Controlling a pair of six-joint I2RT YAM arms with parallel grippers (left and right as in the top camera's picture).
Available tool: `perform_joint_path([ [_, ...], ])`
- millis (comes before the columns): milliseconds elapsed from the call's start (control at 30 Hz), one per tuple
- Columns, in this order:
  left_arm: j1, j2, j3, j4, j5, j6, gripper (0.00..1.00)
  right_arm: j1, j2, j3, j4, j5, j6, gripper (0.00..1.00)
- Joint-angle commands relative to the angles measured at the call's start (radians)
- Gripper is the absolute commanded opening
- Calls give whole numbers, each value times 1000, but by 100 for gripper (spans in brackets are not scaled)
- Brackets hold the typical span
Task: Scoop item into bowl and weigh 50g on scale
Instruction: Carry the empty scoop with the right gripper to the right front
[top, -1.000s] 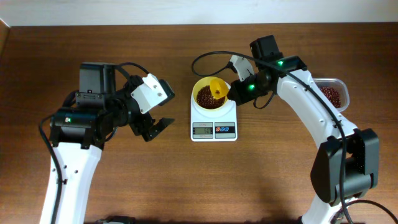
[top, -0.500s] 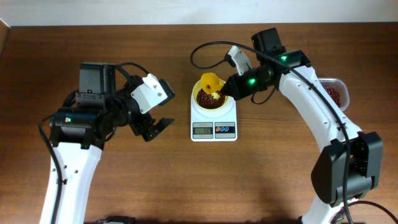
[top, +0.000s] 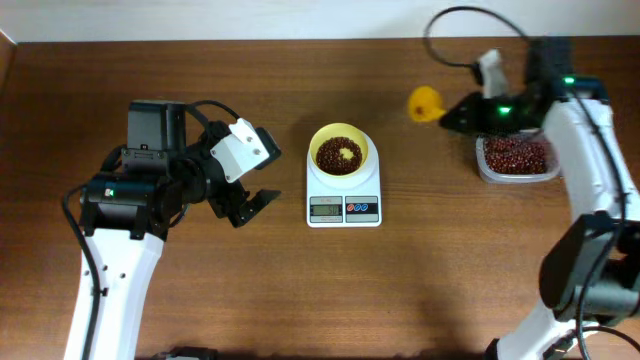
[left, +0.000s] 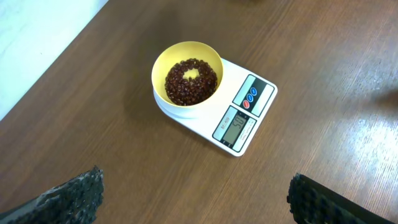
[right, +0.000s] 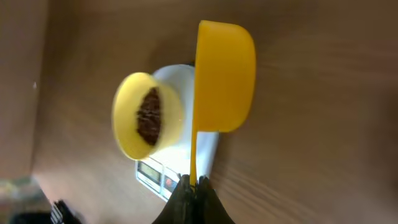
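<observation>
Two containers hold beans. Bowl (top: 340, 153), pale yellow, sits on the white scale (top: 344, 205). It holds a shallow ring of dark red-brown beans (left: 189, 84) with a bare yellow patch at the centre. The fill stands well below the rim. Scale display (left: 235, 129) appears to read 50; the digits are small.

Clear tub (top: 517, 158) holds a layer of the same beans across its floor. It lies on the table (top: 450, 260), near the right gripper (top: 452, 114) and back behind its fingertips, toward the wrist.

Right gripper: fingers (right: 185, 194) pinched tight on the thin handle of the yellow scoop (right: 225, 74). The scoop's cup projects straight out past the fingertips and is off the table. Only the cup's outer wall shows, so I cannot tell its contents. From the right wrist view, bowl and scale lie beyond the fingertips and just to one side of the cup, not touching it.

Left gripper (top: 250, 207): fingers (left: 74, 193) spread wide, nothing between them. Bowl and scale lie ahead of the fingertips, roughly centred on the gap and well apart from both pads.
</observation>
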Motion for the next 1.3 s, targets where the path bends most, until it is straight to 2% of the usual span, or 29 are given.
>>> perform_joint_path([
  [0, -2, -6, 15, 0, 0, -10, 99, -134, -57, 19, -76, -1, -13, 4],
  [233, -2, -6, 15, 0, 0, -10, 99, -326, -64, 19, -240, 151, -18, 4],
  [367, -2, -6, 15, 0, 0, -10, 99, -345, -108, 19, -225, 395, -39, 4],
  [400, -2, -6, 15, 0, 0, -10, 99, -335, -123, 19, -211, 461, -39, 4],
  [433, -2, -6, 15, 0, 0, -10, 99, -268, -152, 19, -180, 638, -39, 4],
  [533, -2, -6, 15, 0, 0, -10, 99, -172, -153, 18, -208, 846, -39, 4],
  [733, -2, -6, 15, 0, 0, -10, 99, 5, -153, 18, -198, 1079, -35, 4],
  [800, -2, -6, 15, 0, 0, -10, 99, 29, -153, 19, -192, 1087, 3, 4],
  [867, -2, -6, 15, 0, 0, -10, 99, 34, -158, 38, -191, 1053, 116, 4],
  [967, -2, -6, 15, 0, 0, -10, 99, 33, -237, 117, -190, 814, 122, 4],
  [1067, -2, -6, 15, 0, 0, -10, 99, 32, -369, 168, -190, 707, 122, 4],
  [1167, -2, -6, 15, 0, 0, -10, 99, 26, -533, 169, -246, 728, 122, 4],
  [1267, -2, -6, 15, 0, 0, -10, 99, -37, -656, 169, -392, 753, 156, 4],
])
